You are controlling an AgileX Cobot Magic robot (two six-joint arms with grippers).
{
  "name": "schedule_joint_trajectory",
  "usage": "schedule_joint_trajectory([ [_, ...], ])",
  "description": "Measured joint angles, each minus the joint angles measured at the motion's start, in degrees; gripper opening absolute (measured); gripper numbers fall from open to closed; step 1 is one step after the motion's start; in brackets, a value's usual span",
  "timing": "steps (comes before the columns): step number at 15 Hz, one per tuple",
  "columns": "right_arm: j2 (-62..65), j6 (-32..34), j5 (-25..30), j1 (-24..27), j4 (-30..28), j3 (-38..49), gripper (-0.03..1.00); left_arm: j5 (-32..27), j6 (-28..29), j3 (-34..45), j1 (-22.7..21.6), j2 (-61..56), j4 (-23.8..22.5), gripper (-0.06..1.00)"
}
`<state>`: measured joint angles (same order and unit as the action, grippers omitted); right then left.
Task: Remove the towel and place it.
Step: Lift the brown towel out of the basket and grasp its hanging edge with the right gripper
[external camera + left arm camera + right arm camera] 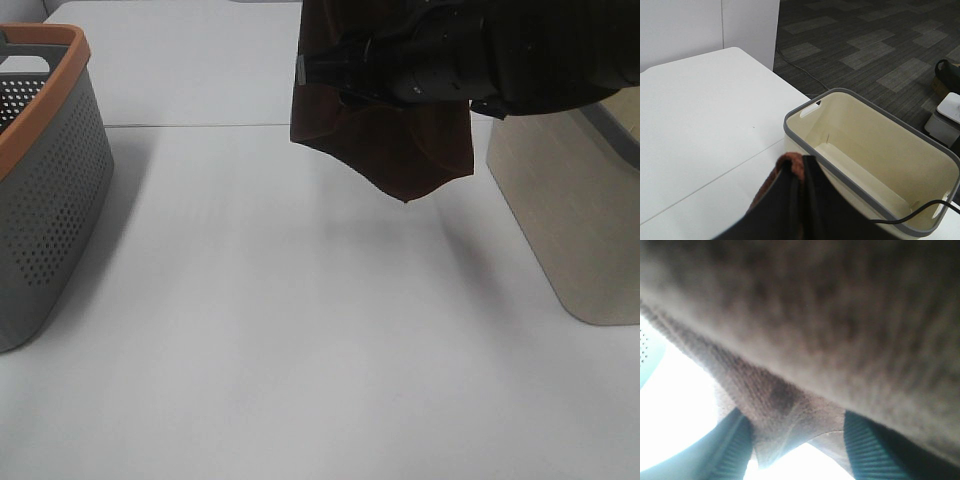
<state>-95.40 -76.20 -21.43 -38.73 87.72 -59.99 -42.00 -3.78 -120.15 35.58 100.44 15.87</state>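
My left pincer point(801, 162) was clamped tight on the towel point(400, 150), a reddish hem pinched between the black fingers point(815, 200). My right pincer point(802, 440) had its ribbed pads point(735, 445) spread apart, cloth hanging loose between them and filling most of that wrist view. The towel hung in the air over the far part of the white table point(300, 350), bunched at the top under a dark arm point(480, 50), its lowest corner pointing down, clear of the tabletop. It was between the grey basket with the orange rim point(50, 200) and the beige basket point(570, 220), nearer the beige one.
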Motion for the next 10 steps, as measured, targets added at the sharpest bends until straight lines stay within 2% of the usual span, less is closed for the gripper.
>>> schedule_joint_trajectory([
  [3, 0.0, 0.0, 0.0, 0.0, 0.0, 0.0, 0.56, 0.0, 0.0, 0.0, 0.0, 0.0, 0.0, 0.00],
  [6, 0.0, 0.0, 0.0, 0.0, 0.0, 0.0, 0.67, 0.0, 0.0, 0.0, 0.0, 0.0, 0.0, 0.00],
  [10, 0.0, -0.2, 0.0, 0.0, 0.0, 0.0, 0.70, 0.0, 0.0, 0.0, 0.0, 0.0, 0.0, 0.00],
])
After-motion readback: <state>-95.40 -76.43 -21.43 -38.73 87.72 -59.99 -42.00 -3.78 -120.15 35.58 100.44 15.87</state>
